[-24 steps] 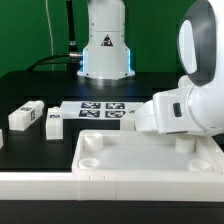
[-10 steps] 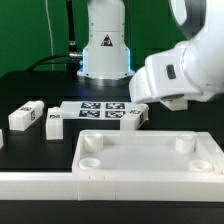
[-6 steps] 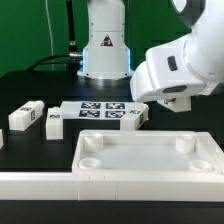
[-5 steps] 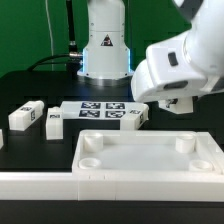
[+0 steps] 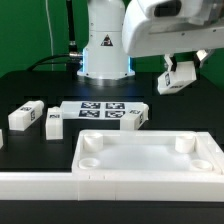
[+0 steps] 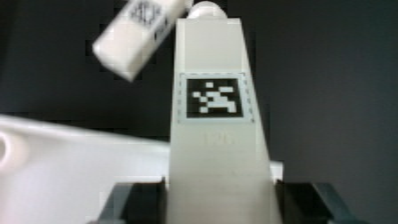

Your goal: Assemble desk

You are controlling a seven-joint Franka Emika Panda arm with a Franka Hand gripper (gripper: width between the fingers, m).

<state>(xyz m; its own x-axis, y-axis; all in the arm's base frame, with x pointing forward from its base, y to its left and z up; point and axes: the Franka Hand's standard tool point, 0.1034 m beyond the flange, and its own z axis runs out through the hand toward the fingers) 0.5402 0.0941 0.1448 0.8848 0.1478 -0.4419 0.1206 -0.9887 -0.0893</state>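
Exterior view: my tool (image 5: 183, 62) grips one leg (image 5: 176, 80), held tilted high over the counter (image 5: 30, 90) on the exterior view's right. The slab (image 5: 150, 165) lies below it, nearer the camera.

Wrist view: the leg (image 6: 214, 110) runs lengthwise out from my tool (image 6: 217, 200), with the slab (image 6: 71, 150) beneath and off to one side.

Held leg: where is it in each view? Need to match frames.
Exterior view: the held leg hangs tilted in the upper right of the picture, higher than the desk slab.
Wrist view: the held leg fills the centre, clamped between the jaws, its tag facing the camera.
Shared landmark: the desk slab, seen in the wrist view as a white edge beside the leg.
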